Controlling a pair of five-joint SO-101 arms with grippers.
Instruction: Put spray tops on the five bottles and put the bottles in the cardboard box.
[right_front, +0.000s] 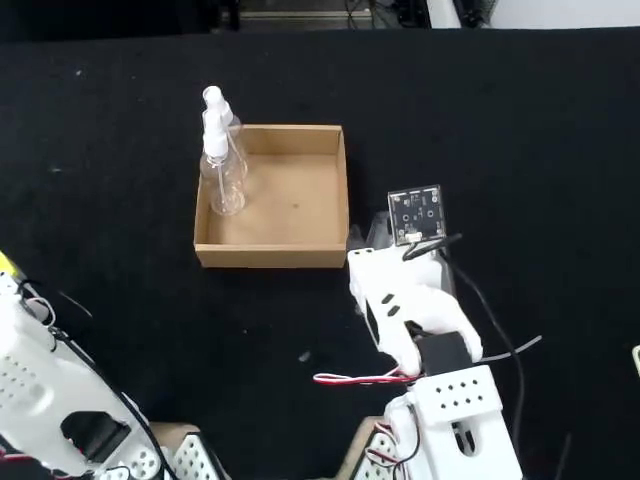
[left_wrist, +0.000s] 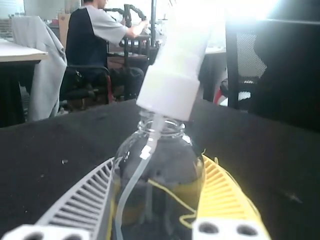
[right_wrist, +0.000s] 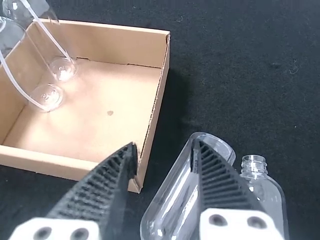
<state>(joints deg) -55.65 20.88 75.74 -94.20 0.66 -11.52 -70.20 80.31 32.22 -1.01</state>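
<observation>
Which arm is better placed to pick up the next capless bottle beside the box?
Right. The right end effector hangs open over a capless bottle lying beside the cardboard box; the left end effector grips a bottle bearing a spray top.

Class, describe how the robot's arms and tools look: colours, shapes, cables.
The left arm and right arm are white plastic with black motors. The right one carries red, white and black wires and a small black circuit board. The right tool has black ribbed fingers; the left tool has one grey and one yellow.
</observation>
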